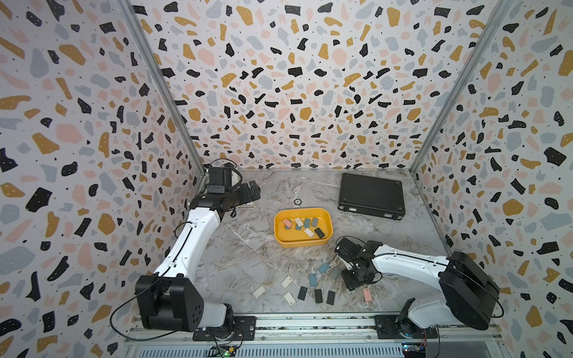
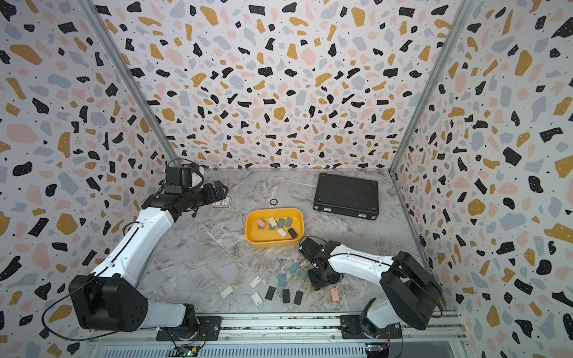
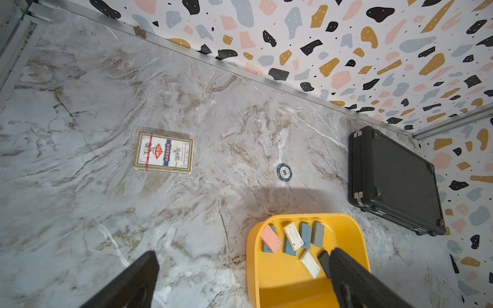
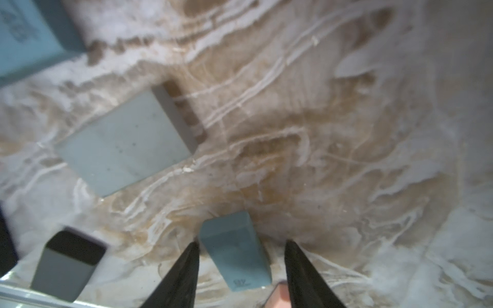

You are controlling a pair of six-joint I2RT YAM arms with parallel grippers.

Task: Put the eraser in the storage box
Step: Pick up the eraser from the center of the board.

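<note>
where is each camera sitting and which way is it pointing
top views: high over the near edge, looking down toward the back wall; left arm and right arm show.
left wrist: on the left arm, looking down at the card pack, black case and storage box; the open left gripper shows.
right wrist: close over the table, looking down at a blue eraser between the jaws of the right gripper.
shared: storage box and black case are in both top views and the left wrist view.
</note>
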